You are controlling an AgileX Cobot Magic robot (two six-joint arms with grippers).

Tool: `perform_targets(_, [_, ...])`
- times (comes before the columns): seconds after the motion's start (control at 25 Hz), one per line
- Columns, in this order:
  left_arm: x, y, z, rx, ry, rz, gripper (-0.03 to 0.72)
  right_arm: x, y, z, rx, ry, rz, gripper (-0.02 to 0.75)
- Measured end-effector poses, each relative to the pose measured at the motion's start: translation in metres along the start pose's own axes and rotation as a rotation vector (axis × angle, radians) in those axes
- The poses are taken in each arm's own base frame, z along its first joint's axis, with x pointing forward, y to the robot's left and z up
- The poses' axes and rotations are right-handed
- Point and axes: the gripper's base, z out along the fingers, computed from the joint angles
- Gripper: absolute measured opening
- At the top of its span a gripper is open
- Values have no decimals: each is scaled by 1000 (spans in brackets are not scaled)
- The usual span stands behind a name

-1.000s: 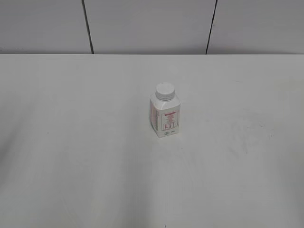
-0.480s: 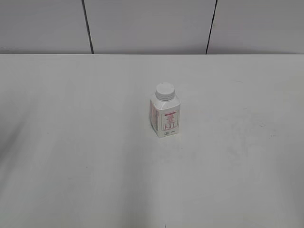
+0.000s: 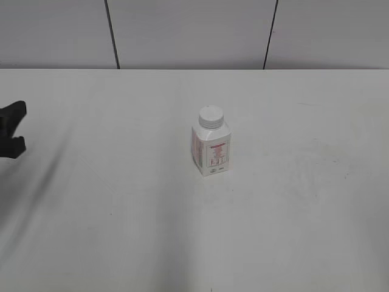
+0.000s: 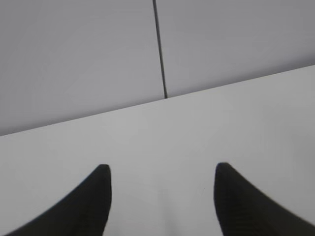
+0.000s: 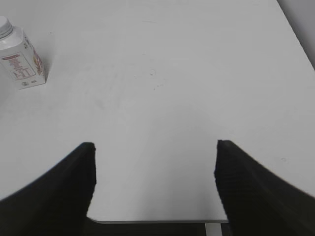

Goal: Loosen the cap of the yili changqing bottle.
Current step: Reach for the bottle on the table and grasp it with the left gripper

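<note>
The yili changqing bottle [image 3: 211,151], small, white, with red print on its label, stands upright near the middle of the white table. Its white ribbed cap [image 3: 211,117] sits on the neck. The bottle also shows at the top left of the right wrist view [image 5: 20,60], with the cap [image 5: 5,26] at the frame edge. My left gripper [image 3: 13,128] is open and empty at the far left edge of the exterior view, well left of the bottle. Its fingers [image 4: 160,172] show over bare table. My right gripper [image 5: 153,147] is open and empty above the table's near edge.
The white table [image 3: 292,201] runs back to a grey panelled wall [image 3: 188,33] with two dark vertical seams. The table's near edge [image 5: 157,220] and right edge [image 5: 295,34] show in the right wrist view.
My left gripper has come into the exterior view at the far left edge. The bottle has not moved.
</note>
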Motion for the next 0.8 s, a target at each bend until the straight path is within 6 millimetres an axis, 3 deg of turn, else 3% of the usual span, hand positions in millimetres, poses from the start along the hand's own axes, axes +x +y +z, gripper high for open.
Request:
perform_targets(0.24, [23, -25, 16, 271, -46, -42, 424, 0, 0, 0, 0, 0, 0, 592])
perform_targets(0.52, [65, -52, 30, 589, 83, -25, 468, 0, 0, 0, 0, 0, 0, 592])
perform_targets(0.8, [75, -57, 54, 741, 64, 34, 547, 0, 0, 0, 0, 0, 0, 592])
